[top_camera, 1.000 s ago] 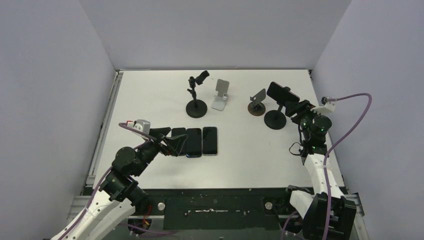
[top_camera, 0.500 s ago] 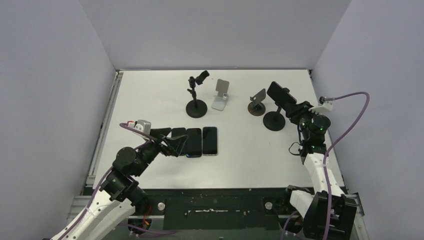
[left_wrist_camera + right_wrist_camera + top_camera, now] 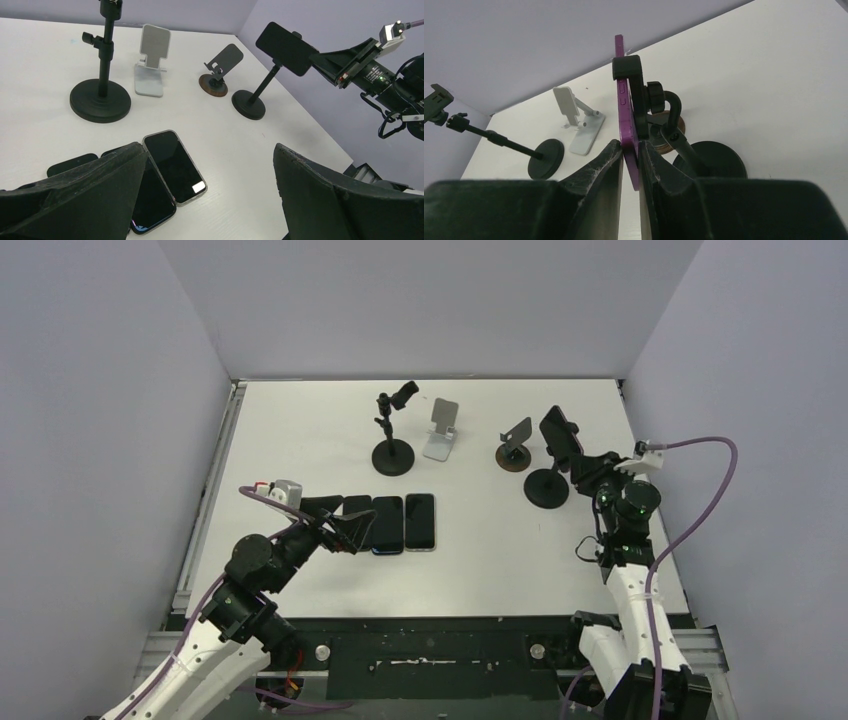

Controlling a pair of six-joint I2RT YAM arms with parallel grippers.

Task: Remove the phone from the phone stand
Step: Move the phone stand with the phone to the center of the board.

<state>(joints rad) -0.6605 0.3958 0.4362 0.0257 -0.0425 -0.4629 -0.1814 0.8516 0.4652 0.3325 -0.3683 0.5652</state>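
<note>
Stretching forward, the right gripper (image 3: 630,150) pinches the phone (image 3: 625,107) clamped in its phone stand (image 3: 714,160); the left gripper (image 3: 210,150) gapes.

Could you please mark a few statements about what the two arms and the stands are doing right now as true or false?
1. The right gripper is closed on the purple phone. True.
2. The purple phone is already free of its stand. False: the stand's clamp holds it.
3. The left gripper is shut. False: its jaws are wide open above the flat phones on the table.
4. The white folding stand holds nothing. True.
5. The tall black stand on the left carries a phone. False: no phone is on it.
</note>
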